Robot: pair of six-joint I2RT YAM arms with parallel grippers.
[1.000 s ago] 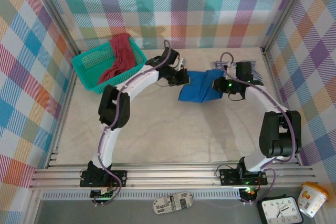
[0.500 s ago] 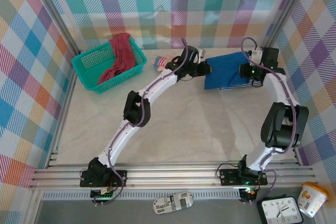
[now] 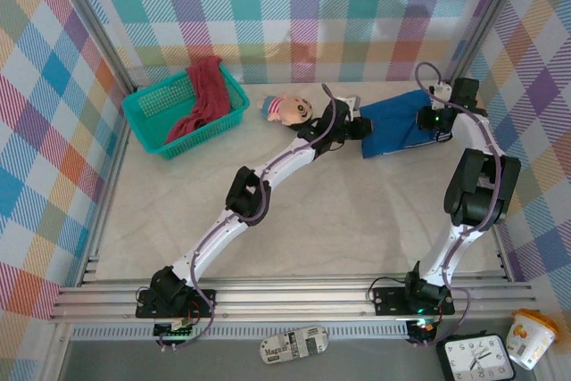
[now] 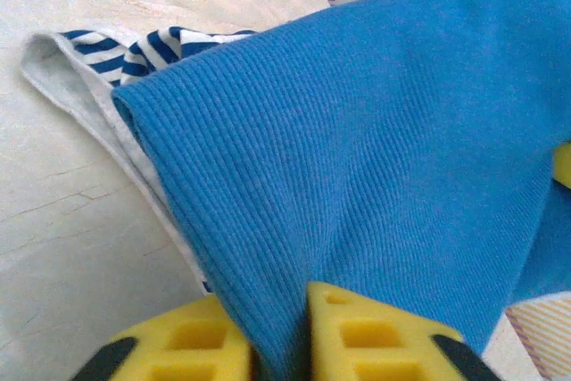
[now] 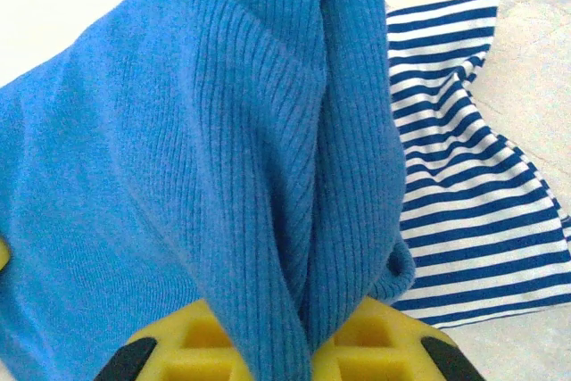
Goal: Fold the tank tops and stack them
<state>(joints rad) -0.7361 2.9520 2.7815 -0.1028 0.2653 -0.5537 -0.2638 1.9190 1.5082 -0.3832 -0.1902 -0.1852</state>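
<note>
My left pincer (image 4: pixel 284 327) is loosening its hold on the blue top (image 3: pixel 397 120), and my right pincer (image 5: pixel 299 332) is clamping a bunched fold. The top is draping ahead of both pincers, over the striped top (image 5: pixel 464 176). I'm judging it soft, light and limp, so hems are making the best holds.

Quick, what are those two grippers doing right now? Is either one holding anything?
Left gripper: opening, loosening its hold on the blue tank top.
Right gripper: closed, pinching the same blue tank top.
</note>
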